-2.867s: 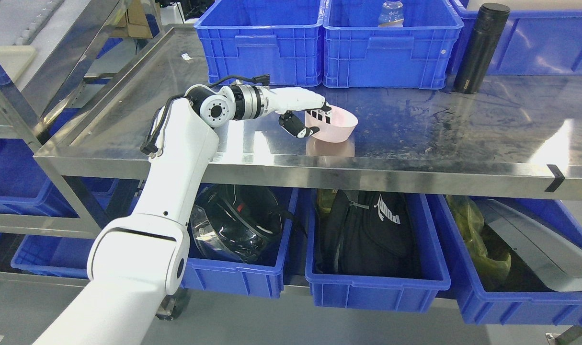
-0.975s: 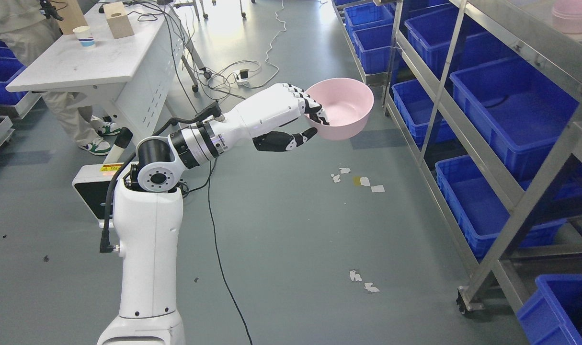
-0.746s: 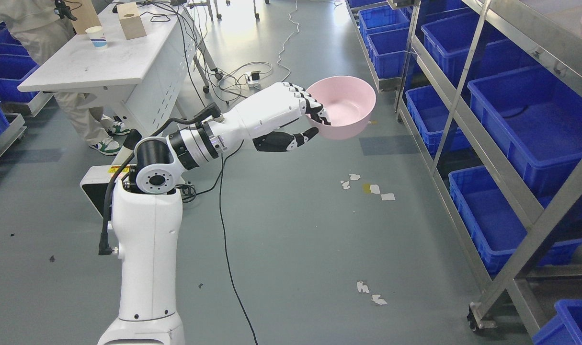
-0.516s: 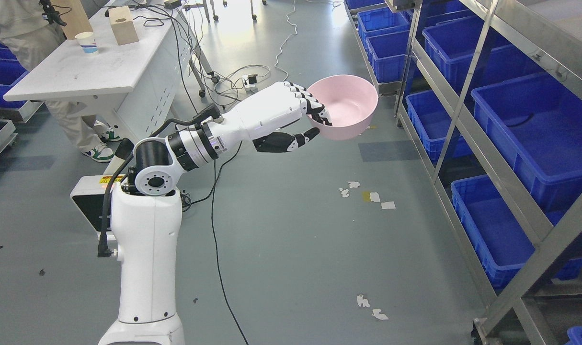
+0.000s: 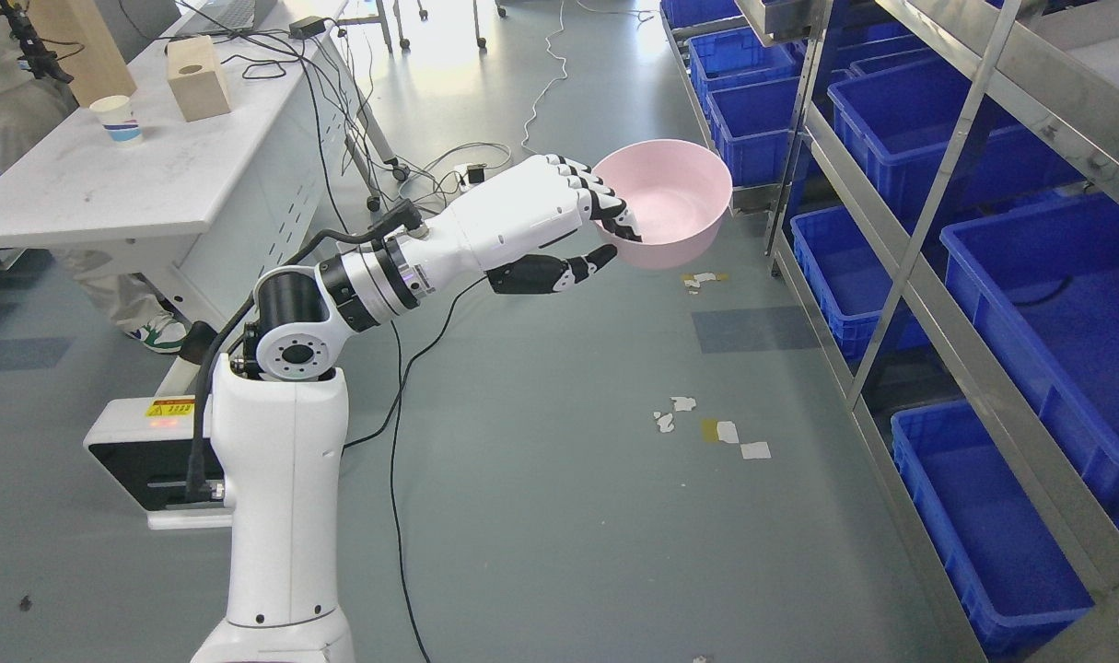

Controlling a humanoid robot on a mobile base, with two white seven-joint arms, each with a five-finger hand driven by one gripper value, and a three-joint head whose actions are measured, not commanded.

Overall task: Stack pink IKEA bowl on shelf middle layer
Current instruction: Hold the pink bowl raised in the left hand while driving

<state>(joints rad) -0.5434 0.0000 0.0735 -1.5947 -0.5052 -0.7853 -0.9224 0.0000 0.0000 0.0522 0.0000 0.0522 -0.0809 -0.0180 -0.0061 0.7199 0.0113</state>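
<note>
My left hand (image 5: 600, 235) is shut on the near rim of a pink bowl (image 5: 674, 203), fingers inside and thumb under it. The bowl is held upright in the air above the grey floor, left of a steel shelf rack (image 5: 918, 239). The left arm (image 5: 283, 442) rises from the bottom edge. The right hand is out of view.
Blue bins (image 5: 1056, 304) fill the rack's levels on the right. A white desk (image 5: 126, 184) at the upper left holds a paper cup (image 5: 117, 120) and a wooden block (image 5: 197, 78), with a person (image 5: 6, 92) behind it. Cables (image 5: 402, 387) and paper scraps (image 5: 716, 428) lie on the floor.
The whole picture has shifted as the camera moved, from facing a steel table to looking along an aisle. The bowl went from the table to held in the air; the grasp is unchanged.
</note>
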